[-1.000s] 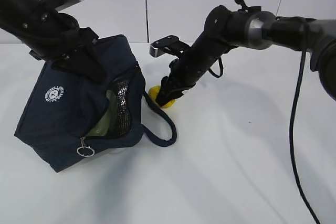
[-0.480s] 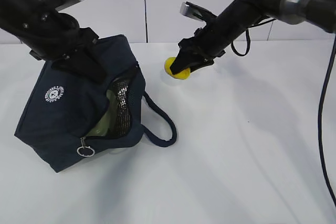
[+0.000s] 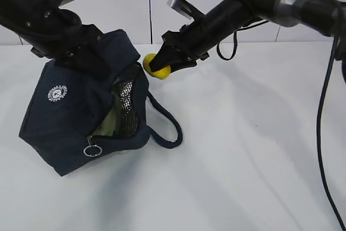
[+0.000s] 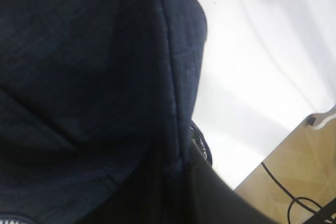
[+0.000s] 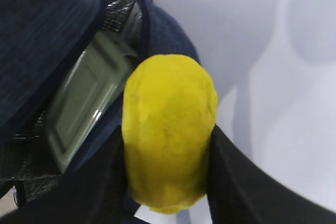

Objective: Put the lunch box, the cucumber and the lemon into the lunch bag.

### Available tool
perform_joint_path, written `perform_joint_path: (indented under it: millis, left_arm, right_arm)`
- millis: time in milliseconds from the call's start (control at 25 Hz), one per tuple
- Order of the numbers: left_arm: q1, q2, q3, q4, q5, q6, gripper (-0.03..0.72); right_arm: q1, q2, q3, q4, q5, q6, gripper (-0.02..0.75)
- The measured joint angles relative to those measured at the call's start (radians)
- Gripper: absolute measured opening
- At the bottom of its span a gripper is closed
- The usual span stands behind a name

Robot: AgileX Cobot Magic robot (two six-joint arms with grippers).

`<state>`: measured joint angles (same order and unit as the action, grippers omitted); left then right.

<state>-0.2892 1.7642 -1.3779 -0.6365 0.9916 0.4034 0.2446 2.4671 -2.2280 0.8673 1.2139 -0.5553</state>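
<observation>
My right gripper (image 3: 158, 67) pinches the small bright yellow oval lemon (image 3: 153, 64) between its fingers (image 5: 94, 182), holding it in the air just beside the upper edge of the dark navy boxy fabric lunch bag (image 3: 70, 117). Inside the bag's open mouth lies the lunch box with a pale sage-green lid (image 5: 86, 108). My left gripper's fingers are pressed together on the bag's top fabric.
</observation>
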Motion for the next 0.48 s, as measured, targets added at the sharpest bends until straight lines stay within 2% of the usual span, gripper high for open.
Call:
perform_joint_path:
  millis: [320,480]
  left_arm:
    - [0.033,0.0,0.0,-0.021,-0.013,0.0,0.015]
    - [0.033,0.0,0.0,-0.023,-0.013,0.0,0.015]
  right_arm:
    - [0.084,0.0,0.0,0.008,0.002,0.0,0.312]
    - [0.104,0.0,0.0,0.048,0.003,0.0,0.312]
